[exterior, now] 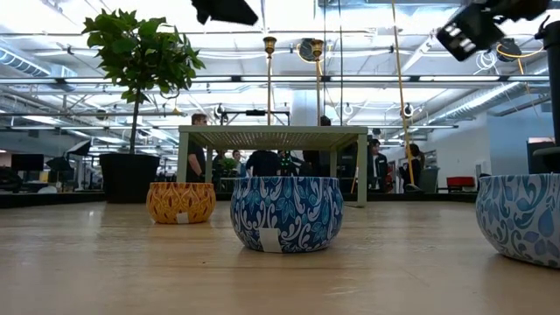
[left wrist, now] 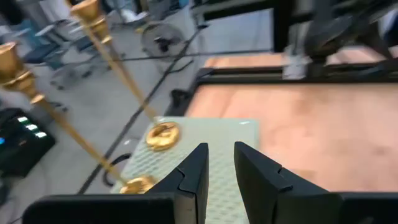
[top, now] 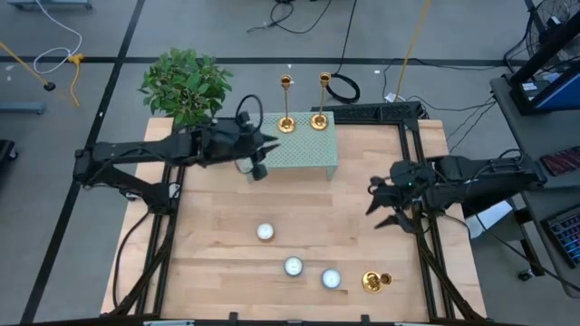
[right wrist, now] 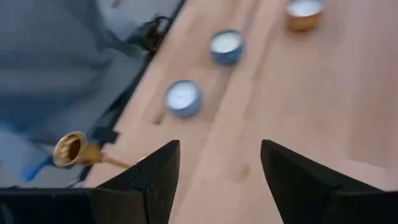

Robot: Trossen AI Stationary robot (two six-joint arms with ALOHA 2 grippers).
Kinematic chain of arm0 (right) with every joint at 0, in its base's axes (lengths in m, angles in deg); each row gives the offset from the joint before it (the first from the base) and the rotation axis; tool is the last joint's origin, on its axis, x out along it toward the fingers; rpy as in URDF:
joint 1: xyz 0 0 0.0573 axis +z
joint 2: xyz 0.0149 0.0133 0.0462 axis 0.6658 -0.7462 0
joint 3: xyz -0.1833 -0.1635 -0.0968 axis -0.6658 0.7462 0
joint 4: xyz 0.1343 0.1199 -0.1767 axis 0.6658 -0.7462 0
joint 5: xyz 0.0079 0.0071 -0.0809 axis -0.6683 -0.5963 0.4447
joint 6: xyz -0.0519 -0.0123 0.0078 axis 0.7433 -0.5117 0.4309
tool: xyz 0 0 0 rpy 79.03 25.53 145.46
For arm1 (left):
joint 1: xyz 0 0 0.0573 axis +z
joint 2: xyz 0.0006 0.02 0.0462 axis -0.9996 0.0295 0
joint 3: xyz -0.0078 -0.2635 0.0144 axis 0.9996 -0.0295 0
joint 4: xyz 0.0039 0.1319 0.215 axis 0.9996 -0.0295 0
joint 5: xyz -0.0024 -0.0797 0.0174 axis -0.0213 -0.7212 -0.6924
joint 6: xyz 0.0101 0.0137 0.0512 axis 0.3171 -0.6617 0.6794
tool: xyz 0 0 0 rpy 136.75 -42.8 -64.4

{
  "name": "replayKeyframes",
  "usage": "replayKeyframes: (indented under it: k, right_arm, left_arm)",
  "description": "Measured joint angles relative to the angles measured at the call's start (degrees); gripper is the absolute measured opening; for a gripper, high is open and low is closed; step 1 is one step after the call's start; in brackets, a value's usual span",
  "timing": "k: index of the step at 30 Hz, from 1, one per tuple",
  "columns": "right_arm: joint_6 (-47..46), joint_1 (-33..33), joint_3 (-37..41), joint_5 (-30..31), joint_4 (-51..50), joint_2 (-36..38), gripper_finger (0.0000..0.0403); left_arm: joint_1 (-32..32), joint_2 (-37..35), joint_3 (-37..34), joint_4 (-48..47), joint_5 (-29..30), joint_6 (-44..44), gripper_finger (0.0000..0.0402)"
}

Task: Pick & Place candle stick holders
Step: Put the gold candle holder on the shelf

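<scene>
Two tall gold candle stick holders (top: pixel 286 122) (top: pixel 319 118) stand on their round bases on a pale green stand (top: pixel 304 154) at the table's far side. They also show in the left wrist view (left wrist: pixel 163 135) (left wrist: pixel 138 184). A third, shorter holder (top: pixel 373 282) is on the wood near the front right; it stands upright, and its cup shows in the right wrist view (right wrist: pixel 68 149). My left gripper (left wrist: pixel 221 165) hovers over the stand's left part, narrowly open and empty. My right gripper (right wrist: pixel 221 155) is partly open and empty above the table's right side.
Three tealight tins sit on the near half of the table (top: pixel 265 232) (top: pixel 293 266) (top: pixel 331 278). A potted plant (top: pixel 186 81) stands at the far left corner. A black frame (top: pixel 412 136) runs along the right and far edges. People stand in the room behind.
</scene>
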Motion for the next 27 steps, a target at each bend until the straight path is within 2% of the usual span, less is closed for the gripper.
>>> replayKeyframes:
  k: [7, 14, 19, 23, 27]
  right_arm:
    - [-4.7, 6.8, 10.0, -7.4, 9.3, 4.3, 0.0212]
    - [-6.6, 13.4, 18.4, -9.3, 17.0, 6.6, 0.0212]
    - [-12.1, 18.0, 26.1, -9.3, 30.8, 6.2, 0.0212]
    - [-15.9, 21.0, 33.2, -8.9, 47.1, 4.7, 0.0212]
    - [-18.5, 23.7, 38.9, -5.5, 61.6, 2.6, 0.0212]
  left_arm:
    - [-3.6, -1.9, 0.0, -3.0, -6.6, -3.0, 0.0083]
    - [-5.6, -1.8, 0.0, -3.3, -7.0, -2.4, 0.0083]
    - [-6.7, -1.8, 0.0, -3.5, -7.0, -2.3, 0.0081]
    - [-6.9, -1.8, 0.0, -3.4, -7.0, -1.7, 0.0082]
    - [-6.9, -0.7, 0.0, -3.3, -7.0, -1.7, 0.0098]
